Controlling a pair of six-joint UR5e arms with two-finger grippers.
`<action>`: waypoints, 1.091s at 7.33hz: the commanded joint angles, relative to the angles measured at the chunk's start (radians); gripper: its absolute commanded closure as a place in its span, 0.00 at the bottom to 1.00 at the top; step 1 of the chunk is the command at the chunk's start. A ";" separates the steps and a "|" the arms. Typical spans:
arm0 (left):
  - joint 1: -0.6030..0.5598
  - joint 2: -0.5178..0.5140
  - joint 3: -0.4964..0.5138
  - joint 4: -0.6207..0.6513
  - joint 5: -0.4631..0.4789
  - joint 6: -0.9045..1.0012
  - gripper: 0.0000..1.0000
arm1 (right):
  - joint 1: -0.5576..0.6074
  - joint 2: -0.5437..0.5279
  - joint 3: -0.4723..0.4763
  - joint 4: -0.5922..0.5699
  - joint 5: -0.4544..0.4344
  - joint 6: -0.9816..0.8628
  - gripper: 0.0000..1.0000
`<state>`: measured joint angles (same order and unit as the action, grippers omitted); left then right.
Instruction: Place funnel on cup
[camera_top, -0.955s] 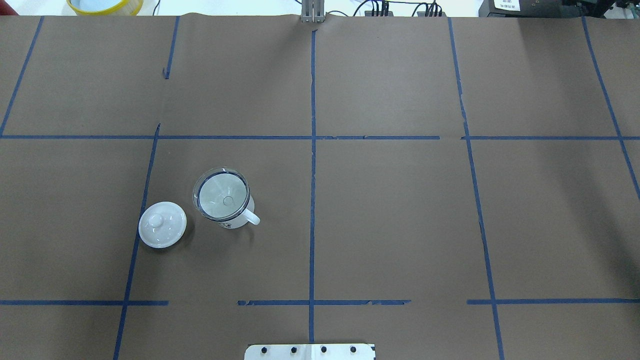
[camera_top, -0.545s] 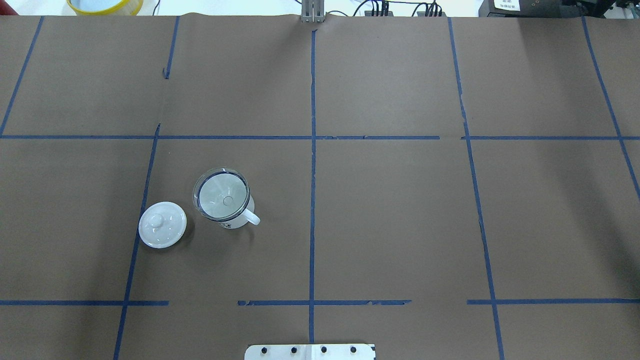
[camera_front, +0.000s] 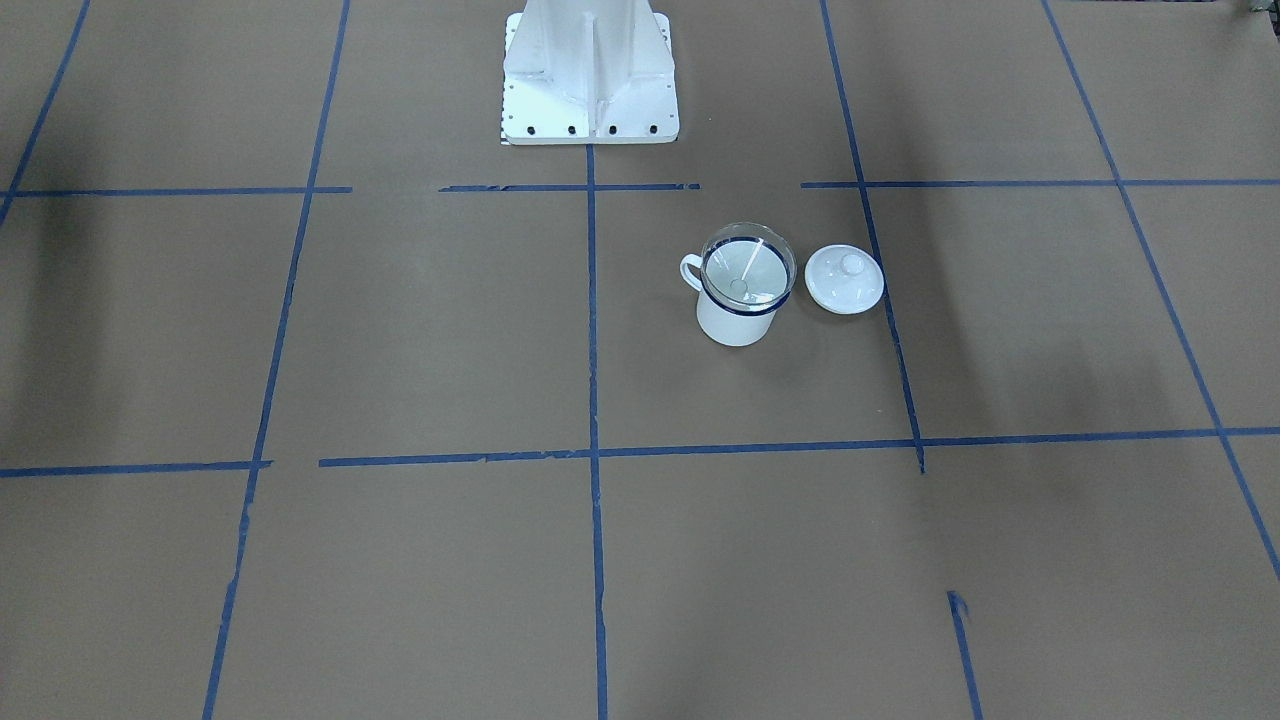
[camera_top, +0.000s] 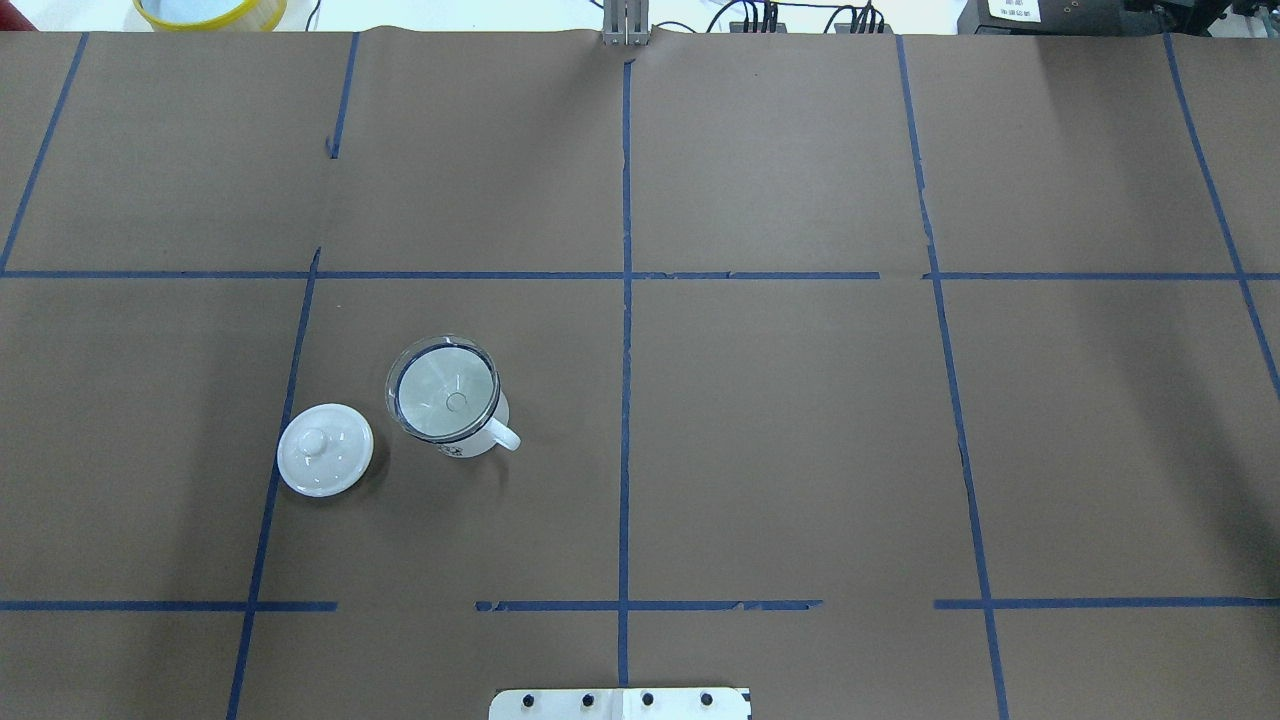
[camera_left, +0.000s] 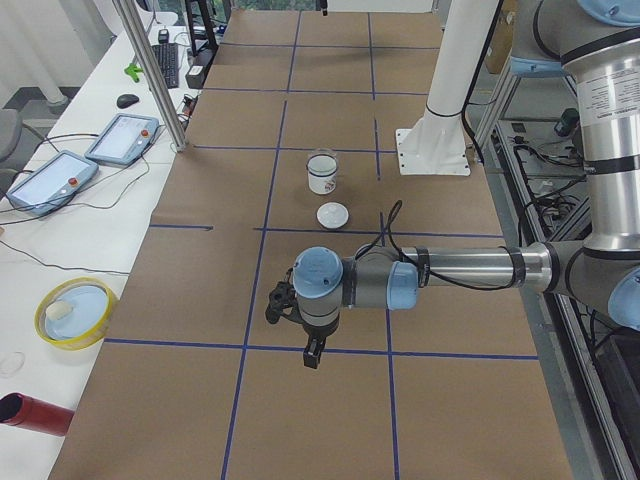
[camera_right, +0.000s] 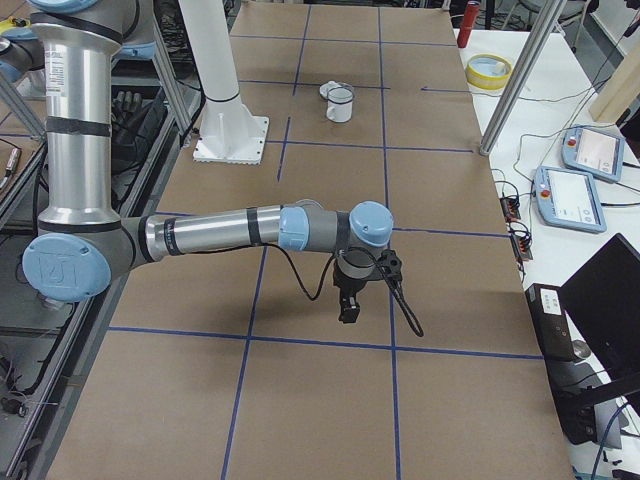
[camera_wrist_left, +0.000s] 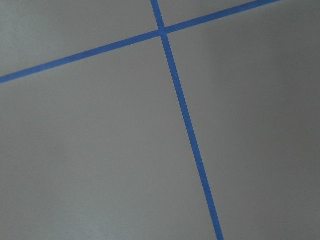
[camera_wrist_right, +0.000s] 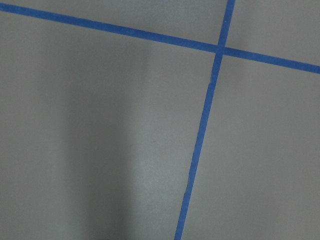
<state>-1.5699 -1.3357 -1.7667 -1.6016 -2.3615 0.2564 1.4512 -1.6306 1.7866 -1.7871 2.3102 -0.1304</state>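
The clear funnel (camera_top: 444, 385) sits mouth-up in the top of the white cup (camera_top: 474, 446), a mug with a dark-blue rim and its handle pointing right. Both also show in the front-facing view, funnel (camera_front: 748, 262) on cup (camera_front: 735, 325). Neither gripper is near them. My left gripper (camera_left: 313, 355) shows only in the exterior left view, far from the cup (camera_left: 321, 175), hanging above bare table. My right gripper (camera_right: 347, 310) shows in the exterior right view and just at the top edge of the exterior left view, also far from the cup (camera_right: 341, 106). I cannot tell whether either is open or shut.
A flat white lid with a knob (camera_top: 325, 449) lies just left of the cup. The robot's white base (camera_front: 588, 70) stands at the table's near edge. A yellow bowl (camera_top: 210, 10) and teach pendants (camera_left: 120, 138) lie beyond the table's far edge.
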 joint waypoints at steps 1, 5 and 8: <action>-0.001 -0.003 0.006 0.000 -0.001 -0.003 0.00 | 0.000 0.000 0.000 0.000 0.000 0.000 0.00; -0.004 -0.005 -0.011 -0.006 0.005 0.001 0.00 | 0.000 0.000 -0.001 0.000 0.000 0.000 0.00; -0.009 -0.007 -0.011 -0.006 0.005 0.000 0.00 | 0.000 0.000 -0.001 0.000 0.000 0.000 0.00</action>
<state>-1.5776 -1.3420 -1.7779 -1.6076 -2.3562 0.2574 1.4512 -1.6306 1.7866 -1.7871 2.3102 -0.1304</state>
